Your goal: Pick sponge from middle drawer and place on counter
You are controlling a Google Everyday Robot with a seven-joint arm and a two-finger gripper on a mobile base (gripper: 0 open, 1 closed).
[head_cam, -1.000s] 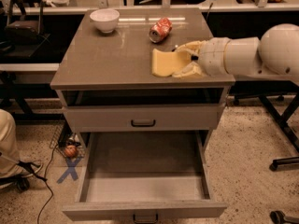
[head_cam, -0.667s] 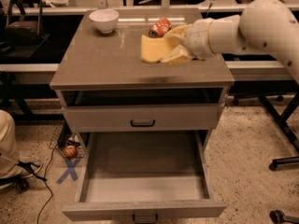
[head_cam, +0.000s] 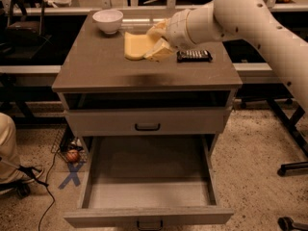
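Observation:
The pale yellow sponge [head_cam: 136, 46] is held over the back middle of the grey-brown counter [head_cam: 106, 71]. My gripper [head_cam: 158, 43] is shut on the sponge's right side, and my white arm reaches in from the upper right. I cannot tell whether the sponge touches the counter. The middle drawer [head_cam: 144, 192] stands pulled out at the bottom of the cabinet, and its grey floor is bare. The crushed red can is hidden behind my arm.
A white bowl [head_cam: 108, 20] stands at the counter's back left. A dark flat object [head_cam: 193, 56] lies to the right of the gripper. The shallower drawer front with a black handle [head_cam: 147, 126] is closed. A person's foot [head_cam: 14, 177], a cable and a blue X mark [head_cam: 72, 174] are on the floor at left.
My gripper has carried the sponge left and toward the back of the counter. The red can is now covered by my arm, and a dark flat object shows to its right.

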